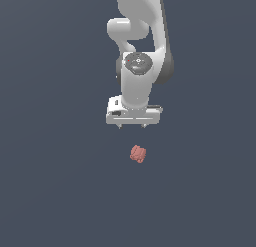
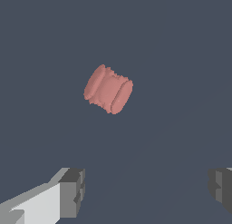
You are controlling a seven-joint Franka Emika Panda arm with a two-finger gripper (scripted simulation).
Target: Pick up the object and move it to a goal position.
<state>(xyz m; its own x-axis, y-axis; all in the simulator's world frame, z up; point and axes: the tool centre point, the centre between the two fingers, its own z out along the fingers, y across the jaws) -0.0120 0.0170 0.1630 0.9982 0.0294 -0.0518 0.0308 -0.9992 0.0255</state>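
A white robot arm (image 1: 142, 46) reaches down over a flat, dark slate-grey ground (image 1: 50, 181). At its lower end sits the gripper (image 1: 132, 126), its broad white body set crosswise, with two short dark fingertips poking down from the underside. The fingertips stand far apart from each other, and nothing lies between them, so the pincer is wide and holds nothing.

The object (image 1: 138, 154) is a small salmon-pink lump, ridged and roughly barrel-shaped, much smaller than the gripper body. In the exterior view it appears below the gripper, apart from it, with a clear strip of grey ground between the fingertips and the pink lump. It sits slightly toward the exterior view's right of the midpoint between the two fingertips. Whether the gripper hangs directly above it or is offset in depth cannot be told from this view.

The wrist view shows the object (image 2: 108, 89) more closely: it lies on its side, tilted, with thicker ribbed rims at both ends and a narrower waist between them. Two grey fingertips (image 2: 72, 192) show at the frame's edge, one on a pale finger body, the other only partly visible. The object is well apart from both, touching neither, and lies outside the gap between them.
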